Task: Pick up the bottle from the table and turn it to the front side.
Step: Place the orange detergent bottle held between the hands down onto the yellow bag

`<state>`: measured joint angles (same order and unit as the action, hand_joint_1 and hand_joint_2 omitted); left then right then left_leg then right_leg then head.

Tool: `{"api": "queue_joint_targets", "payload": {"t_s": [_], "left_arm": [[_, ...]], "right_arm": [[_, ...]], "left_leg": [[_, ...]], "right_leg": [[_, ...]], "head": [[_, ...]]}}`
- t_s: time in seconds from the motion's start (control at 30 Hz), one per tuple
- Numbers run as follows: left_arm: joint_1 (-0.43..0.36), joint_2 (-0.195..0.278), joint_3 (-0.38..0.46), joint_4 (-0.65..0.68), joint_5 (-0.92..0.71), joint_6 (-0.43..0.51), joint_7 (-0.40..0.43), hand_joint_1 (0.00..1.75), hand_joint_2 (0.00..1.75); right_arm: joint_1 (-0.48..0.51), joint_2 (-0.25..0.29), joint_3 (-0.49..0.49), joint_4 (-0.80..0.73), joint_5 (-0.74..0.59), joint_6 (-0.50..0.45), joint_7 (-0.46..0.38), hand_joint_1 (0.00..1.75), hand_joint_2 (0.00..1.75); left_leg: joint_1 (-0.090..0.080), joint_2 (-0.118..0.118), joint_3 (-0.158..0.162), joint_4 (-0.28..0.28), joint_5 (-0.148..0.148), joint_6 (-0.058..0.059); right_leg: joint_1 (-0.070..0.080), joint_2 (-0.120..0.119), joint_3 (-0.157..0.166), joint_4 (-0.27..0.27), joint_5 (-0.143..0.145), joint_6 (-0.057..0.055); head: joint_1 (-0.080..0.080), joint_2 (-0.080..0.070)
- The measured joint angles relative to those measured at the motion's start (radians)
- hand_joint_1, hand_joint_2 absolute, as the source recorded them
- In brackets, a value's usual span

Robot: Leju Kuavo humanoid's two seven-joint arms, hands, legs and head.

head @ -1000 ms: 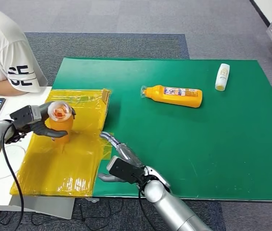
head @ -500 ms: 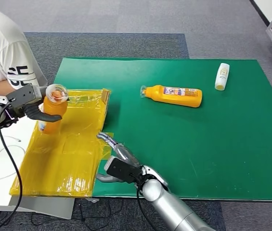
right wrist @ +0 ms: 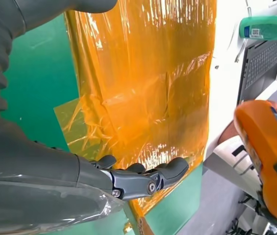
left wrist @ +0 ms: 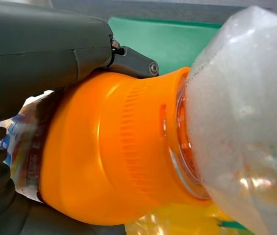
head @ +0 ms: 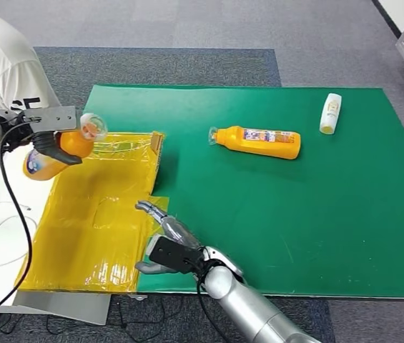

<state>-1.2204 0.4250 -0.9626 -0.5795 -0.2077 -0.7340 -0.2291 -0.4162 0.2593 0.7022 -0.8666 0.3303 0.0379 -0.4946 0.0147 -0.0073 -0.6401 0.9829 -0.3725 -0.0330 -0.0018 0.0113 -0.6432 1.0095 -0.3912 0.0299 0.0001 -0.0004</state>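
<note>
1. Head view: your left robot hand (head: 46, 139) grips the orange bottle (head: 59, 152) around its body and holds it in the air, above the far left corner of the yellow film (head: 96, 221) on the desk (head: 297, 214). The bottle lies nearly on its side, with its wrapped cap (head: 92, 126) pointing toward the green mat. Turn slowly from the wrist and keep the grip firm, because the plastic body looks smooth and could roll in the fingers. Your right robot hand (head: 164, 246) rests open at the near edge of the yellow film, holding nothing; leave it there, well apart from the bottle.

2. Left wrist view: the thumb (left wrist: 133, 61) and fingers wrap the bottle (left wrist: 107, 147) by its label end, while the neck and the clear plastic over the cap (left wrist: 240, 112) stick out free. Watch the label as you rotate, and I judge you should stop when its printed face looks forward.

3. Right wrist view: the open right robot hand (right wrist: 137, 178) has its fingers stretched over the film (right wrist: 140, 88), and the bottle (right wrist: 268, 147) hangs off to one side.

4. Against the head view half a second ago, the bottle has tipped from near upright to near horizontal and moved up and left. The right robot hand has slid slightly left.
</note>
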Motion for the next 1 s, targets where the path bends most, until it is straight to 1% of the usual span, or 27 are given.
{"api": "queue_joint_targets", "payload": {"t_s": [0.1,0.2,0.27,0.4,0.57,0.7,0.83,1.0], "left_arm": [[-0.024,-0.025,-0.056,0.013,-0.034,0.042,0.031,1.75,1.75],[-0.021,-0.057,-0.112,0.025,-0.063,0.105,0.047,1.75,1.75],[-0.006,-0.076,-0.141,0.031,-0.060,0.126,0.040,1.75,1.75],[0.030,-0.098,-0.166,0.040,-0.019,0.123,0.002,1.75,1.75],[0.053,-0.108,-0.168,0.048,0.088,0.083,-0.056,1.75,1.75],[0.058,-0.105,-0.146,0.049,0.174,0.042,-0.108,1.75,1.75],[0.063,-0.095,-0.119,0.049,0.240,0.023,-0.131,1.75,1.75],[0.073,-0.084,-0.098,0.049,0.258,0.020,-0.134,1.75,1.75]], "right_arm": [[0.000,0.003,0.000,0.004,-0.004,-0.009,0.007,0.00,1.75],[0.001,0.004,-0.004,0.004,-0.008,-0.026,0.020,0.00,1.75],[0.001,0.004,-0.009,0.004,-0.008,-0.032,0.027,0.00,1.75],[0.001,0.004,-0.024,0.004,-0.009,-0.035,0.032,0.00,1.75],[0.001,0.004,-0.046,0.004,-0.016,-0.041,0.036,0.00,1.75],[-0.001,0.004,-0.082,0.006,-0.048,-0.073,0.034,0.00,1.75],[-0.007,0.001,-0.156,0.008,-0.108,-0.108,0.022,0.00,1.75],[-0.013,-0.008,-0.270,0.008,-0.208,-0.086,-0.017,0.00,1.75]], "left_leg": [[0.000,0.000,0.000,0.000,0.000,0.000],[0.000,0.000,0.000,0.000,0.000,0.000],[0.000,0.000,0.000,0.000,0.000,0.000],[0.000,0.000,-0.001,0.000,0.000,0.000],[0.000,0.000,-0.001,0.000,0.000,0.000],[0.000,0.000,-0.002,0.000,0.000,0.000],[0.000,0.000,-0.002,0.000,0.000,0.000],[0.000,0.000,-0.002,0.000,0.000,0.000]], "right_leg": [[0.000,0.000,0.000,0.000,0.000,0.000],[0.000,0.000,0.000,0.000,0.000,0.000],[0.000,0.000,0.000,0.000,0.000,0.000],[0.000,0.001,-0.001,0.000,0.001,0.000],[0.000,0.001,-0.001,0.000,0.001,0.000],[0.000,0.001,-0.001,0.000,0.001,0.000],[0.000,0.001,-0.001,0.000,0.001,0.001],[0.000,0.001,-0.001,0.000,0.001,0.001]], "head": [[0.000,0.000],[0.000,0.000],[0.000,0.000],[0.000,0.000],[0.000,0.000],[0.000,0.000],[0.000,0.000],[0.000,0.000]]}}
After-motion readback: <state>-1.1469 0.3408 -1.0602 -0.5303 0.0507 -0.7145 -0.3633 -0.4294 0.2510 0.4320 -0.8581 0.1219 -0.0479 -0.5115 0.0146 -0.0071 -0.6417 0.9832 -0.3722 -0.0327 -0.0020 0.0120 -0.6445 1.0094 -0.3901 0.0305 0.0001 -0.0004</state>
